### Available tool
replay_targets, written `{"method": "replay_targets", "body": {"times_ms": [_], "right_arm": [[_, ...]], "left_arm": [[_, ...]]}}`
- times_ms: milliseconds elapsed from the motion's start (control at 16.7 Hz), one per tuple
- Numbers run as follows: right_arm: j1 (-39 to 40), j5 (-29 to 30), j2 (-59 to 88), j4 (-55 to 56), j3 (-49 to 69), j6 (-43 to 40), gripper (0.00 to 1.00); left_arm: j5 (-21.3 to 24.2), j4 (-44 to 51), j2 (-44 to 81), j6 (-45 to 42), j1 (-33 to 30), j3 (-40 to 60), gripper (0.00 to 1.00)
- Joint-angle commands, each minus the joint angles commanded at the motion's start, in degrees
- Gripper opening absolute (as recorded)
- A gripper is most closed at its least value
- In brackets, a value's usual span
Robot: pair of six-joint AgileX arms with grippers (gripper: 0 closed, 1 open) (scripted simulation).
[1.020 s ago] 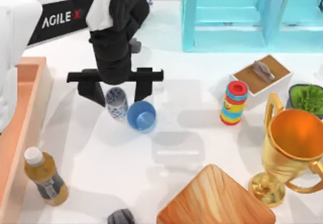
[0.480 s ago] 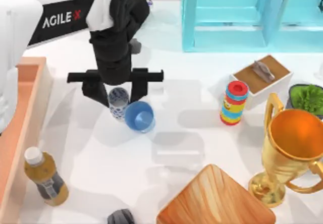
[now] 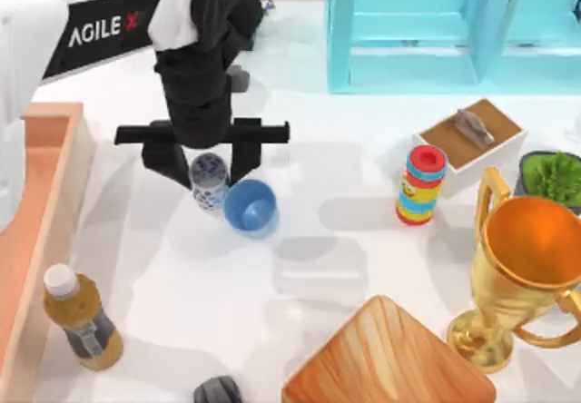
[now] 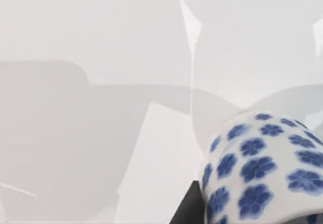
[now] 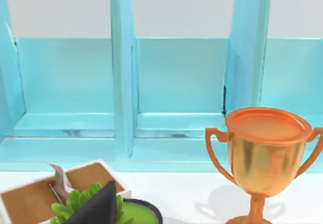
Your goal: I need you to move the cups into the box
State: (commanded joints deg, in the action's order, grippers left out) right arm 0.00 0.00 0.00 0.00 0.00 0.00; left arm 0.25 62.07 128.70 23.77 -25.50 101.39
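Gripper (image 3: 208, 160) of my left arm holds the floral cup (image 3: 209, 181), fingers closed on it; blue cup (image 3: 251, 209) just beside; box (image 3: 36, 230) at desk's left.

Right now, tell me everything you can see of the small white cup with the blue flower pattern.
The small white cup with blue flower pattern looks like glazed ceramic, white with rows of dark-blue blossoms over its round wall. It stands upright, mouth open upward, on the white table, left of centre. The left gripper straddles it, one black finger on each side, seemingly closed on it. The plain blue tumbler sits immediately beside it, apparently touching. I cannot tell whether the cup's base is on the table or lifted.
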Motion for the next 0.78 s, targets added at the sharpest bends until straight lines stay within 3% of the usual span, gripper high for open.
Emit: {"method": "replay_targets", "body": {"times_ms": [420,780], "right_arm": [[0.0,0.0,0.0,0.0,0.0,0.0,1.00],[0.0,0.0,0.0,0.0,0.0,0.0,1.00]], "left_arm": [[0.0,14.6,-8.7,-10.7,10.8,5.3,0.00],[-0.1,15.7,-9.6,-12.0,11.9,5.5,0.00]]}}
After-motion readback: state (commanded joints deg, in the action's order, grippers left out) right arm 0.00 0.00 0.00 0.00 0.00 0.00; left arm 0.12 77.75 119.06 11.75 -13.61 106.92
